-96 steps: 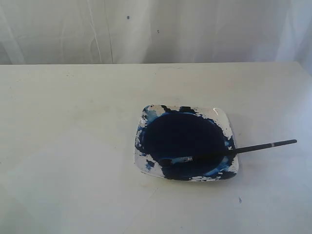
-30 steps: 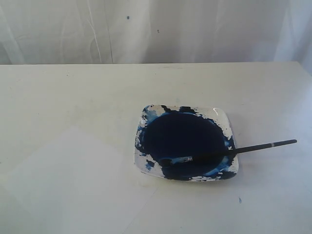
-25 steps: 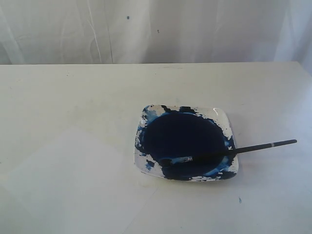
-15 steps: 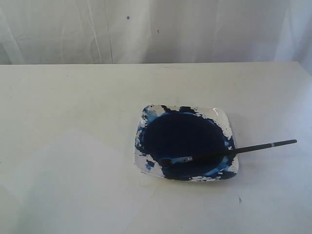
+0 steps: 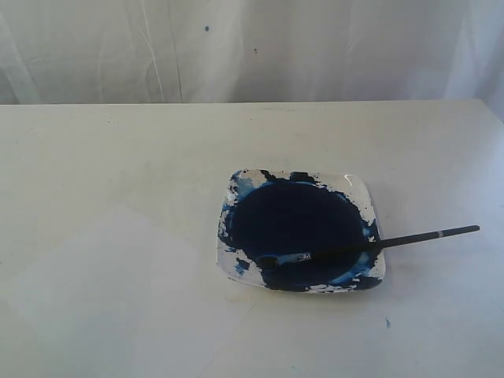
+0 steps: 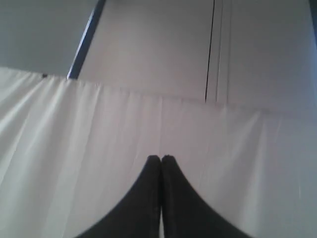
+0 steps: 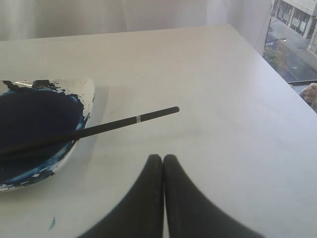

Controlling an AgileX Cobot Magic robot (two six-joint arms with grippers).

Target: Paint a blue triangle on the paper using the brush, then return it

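Thin black-handled brush (image 5: 394, 240) lies across the square white paint-smeared dish (image 5: 358, 187), right of centre; left gripper (image 6: 161, 157) and right gripper (image 7: 163, 156) jaws pressed together, empty

the brush (image 5: 394, 240) lies across the dish (image 5: 356, 186) on the table (image 5: 118, 173); its handle overhangs the right rim.

Only change: left gripper has risen and turned; faint white paper (image 5: 110, 299), lower left of frame, has not shifted; its outline is barely readable.
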